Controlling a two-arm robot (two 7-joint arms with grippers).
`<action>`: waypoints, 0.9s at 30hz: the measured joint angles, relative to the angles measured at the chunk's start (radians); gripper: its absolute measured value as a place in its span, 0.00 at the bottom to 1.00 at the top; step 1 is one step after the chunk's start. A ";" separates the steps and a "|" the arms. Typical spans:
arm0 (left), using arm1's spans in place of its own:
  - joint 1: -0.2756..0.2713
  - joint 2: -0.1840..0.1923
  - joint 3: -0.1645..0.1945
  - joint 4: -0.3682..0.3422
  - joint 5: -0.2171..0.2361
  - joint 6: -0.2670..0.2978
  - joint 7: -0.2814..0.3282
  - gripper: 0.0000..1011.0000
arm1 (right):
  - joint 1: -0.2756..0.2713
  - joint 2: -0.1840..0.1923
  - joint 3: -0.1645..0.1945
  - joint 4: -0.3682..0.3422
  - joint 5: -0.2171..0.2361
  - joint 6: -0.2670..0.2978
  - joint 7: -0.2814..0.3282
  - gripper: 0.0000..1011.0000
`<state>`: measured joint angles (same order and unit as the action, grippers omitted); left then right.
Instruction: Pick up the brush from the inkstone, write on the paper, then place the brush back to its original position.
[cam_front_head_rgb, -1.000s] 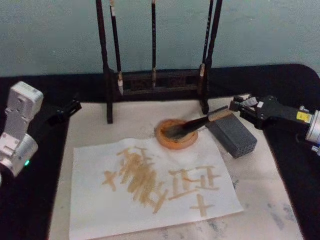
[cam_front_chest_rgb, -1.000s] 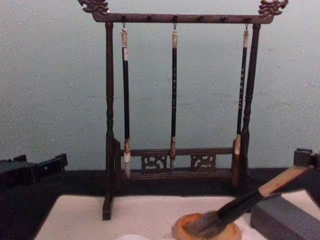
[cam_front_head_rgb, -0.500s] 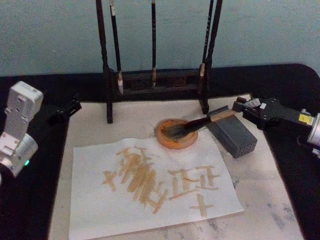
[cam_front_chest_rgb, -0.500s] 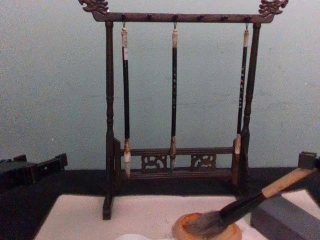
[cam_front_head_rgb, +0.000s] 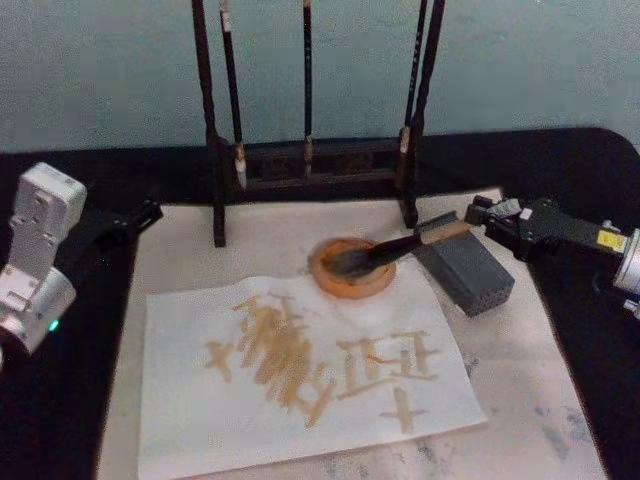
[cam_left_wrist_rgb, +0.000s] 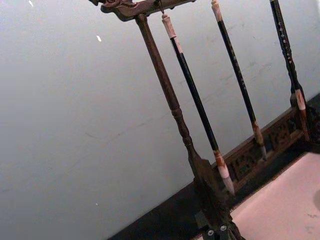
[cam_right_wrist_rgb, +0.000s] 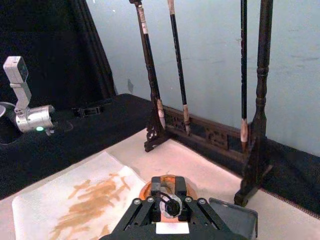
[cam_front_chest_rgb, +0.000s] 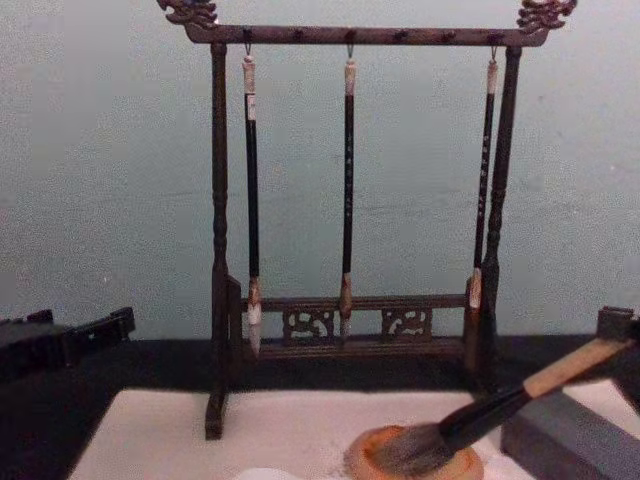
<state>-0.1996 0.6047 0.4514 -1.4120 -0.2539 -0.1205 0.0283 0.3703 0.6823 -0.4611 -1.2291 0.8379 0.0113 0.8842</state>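
The brush (cam_front_head_rgb: 395, 250) lies with its bristle head in the round inkstone (cam_front_head_rgb: 350, 266) and its tan handle end above the grey block (cam_front_head_rgb: 462, 272), pointing toward the right gripper (cam_front_head_rgb: 480, 213). That gripper sits at the handle tip, its jaws closed on it. The paper (cam_front_head_rgb: 300, 375), covered in tan strokes, lies on the pale mat (cam_front_head_rgb: 520, 380) of the worktop, just in front of the inkstone. Behind stands the brush rack (cam_front_chest_rgb: 350, 200) with three slim hanging brushes (cam_front_chest_rgb: 348, 190). The left gripper (cam_front_head_rgb: 135, 218) rests at the worktop's left edge, well apart from everything; its jaws are parted.
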 joint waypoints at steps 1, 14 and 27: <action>0.000 0.000 0.000 0.000 0.000 0.000 0.000 0.99 | 0.000 0.000 0.000 0.000 0.000 0.000 0.000 0.17; 0.000 0.000 0.000 0.000 0.000 0.000 0.000 0.99 | 0.003 -0.001 -0.001 0.006 -0.001 0.001 0.001 0.17; 0.000 0.000 0.000 0.000 0.000 0.000 0.000 0.99 | 0.006 -0.009 -0.002 0.021 0.008 0.017 0.000 0.17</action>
<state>-0.1995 0.6047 0.4514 -1.4120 -0.2539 -0.1205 0.0283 0.3764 0.6731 -0.4629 -1.2084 0.8459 0.0283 0.8844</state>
